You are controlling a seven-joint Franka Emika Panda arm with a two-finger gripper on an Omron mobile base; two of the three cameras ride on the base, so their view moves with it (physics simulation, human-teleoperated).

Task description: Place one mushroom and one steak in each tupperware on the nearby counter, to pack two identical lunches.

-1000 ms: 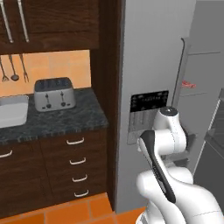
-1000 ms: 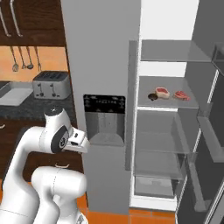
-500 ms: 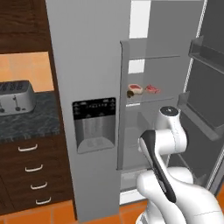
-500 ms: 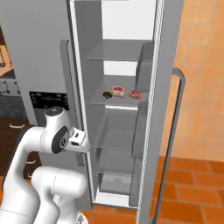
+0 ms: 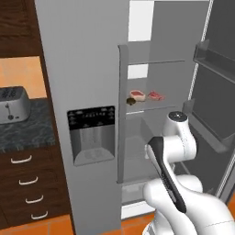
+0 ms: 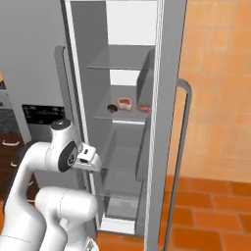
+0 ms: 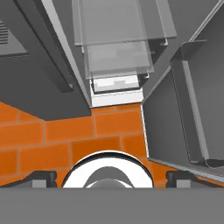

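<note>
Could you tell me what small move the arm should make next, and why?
Probably raise and extend the open, empty gripper toward the middle fridge shelf. The steaks and a dark mushroom sit there with the door open, while the gripper points down at the orange floor.

matt grey metal fridge (image 5: 82, 69), speckled stone counter (image 5: 23, 133)

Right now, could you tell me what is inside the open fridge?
On a middle shelf of the fridge: two steaks and a dark mushroom. The shelves below look bare; the bottom drawer's contents are hidden.
</note>
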